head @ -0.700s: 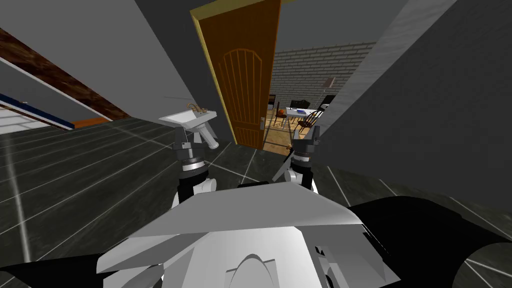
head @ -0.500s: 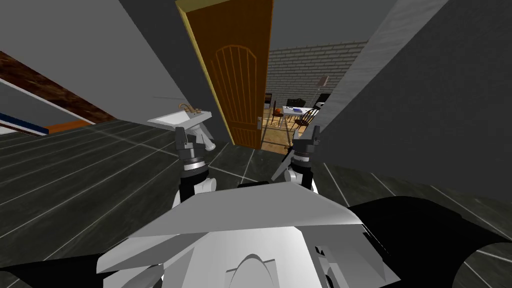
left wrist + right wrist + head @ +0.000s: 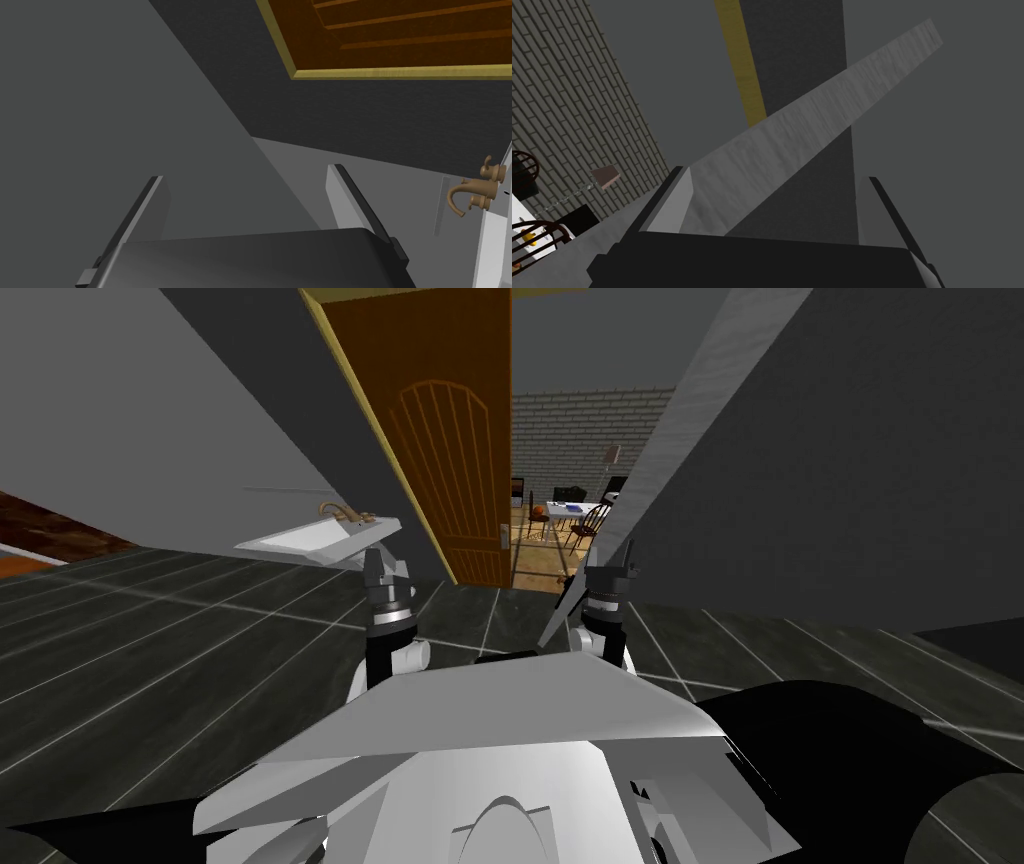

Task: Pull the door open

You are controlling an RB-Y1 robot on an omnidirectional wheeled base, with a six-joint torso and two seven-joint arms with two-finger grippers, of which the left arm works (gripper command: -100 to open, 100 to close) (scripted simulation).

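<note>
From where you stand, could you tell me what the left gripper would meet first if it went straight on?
Probably the grey wall beside the door; the left gripper, jaws open, points at it, though depth is unclear.

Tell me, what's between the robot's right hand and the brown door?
A grey upright slab stands there. In the head view, it stands on the dark floor tiles between the right hand and the door, which hangs partly open.

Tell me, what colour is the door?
The door is orange-brown, yellow-edged; head view shows it best.
</note>
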